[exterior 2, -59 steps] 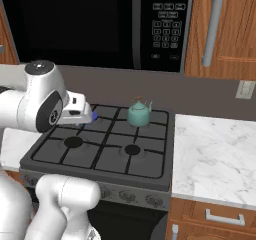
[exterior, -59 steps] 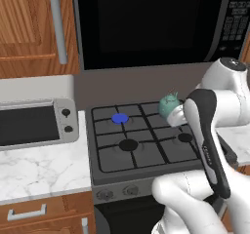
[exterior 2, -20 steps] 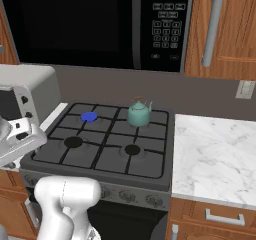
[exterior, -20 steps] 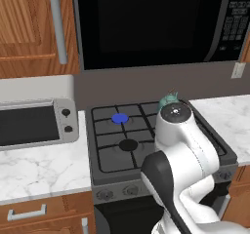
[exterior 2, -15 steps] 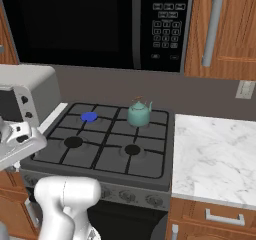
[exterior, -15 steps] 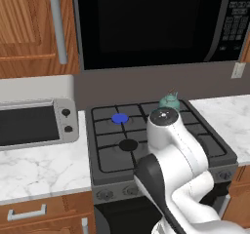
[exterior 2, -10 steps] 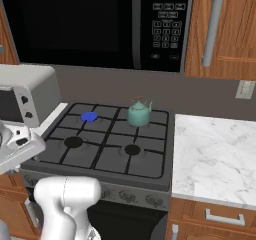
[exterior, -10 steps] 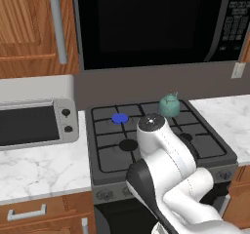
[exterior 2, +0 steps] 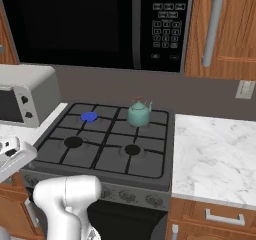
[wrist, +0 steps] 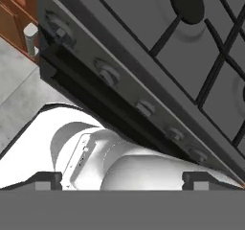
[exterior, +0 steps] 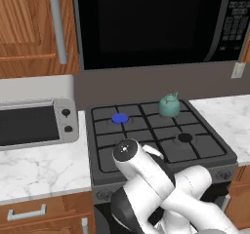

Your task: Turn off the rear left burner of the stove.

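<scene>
The stove [exterior: 146,152] is a dark grey cooktop with black grates. Its rear left burner [exterior: 120,118] shows as a bright blue disc, also seen from the other side as the rear left burner [exterior 2: 89,116]. In the hand view my gripper [wrist: 122,181] is open, its two dark tips far apart with nothing held. It hangs high above the stove's front edge, looking down on the row of small round knobs [wrist: 107,71]. The black front burner cap [wrist: 186,1] lies beyond the panel.
A teal kettle [exterior: 169,106] stands on the rear right burner. A silver toaster oven [exterior: 34,123] sits on the marble counter left of the stove, under wooden cabinets, with a black microwave [exterior 2: 100,24] above. My arm [exterior: 146,174] folds over the stove's front edge. A wooden drawer [wrist: 14,8] adjoins the panel.
The arm has swung from above the right burners left to the stove's front edge. The burner stays blue and the kettle has not moved.
</scene>
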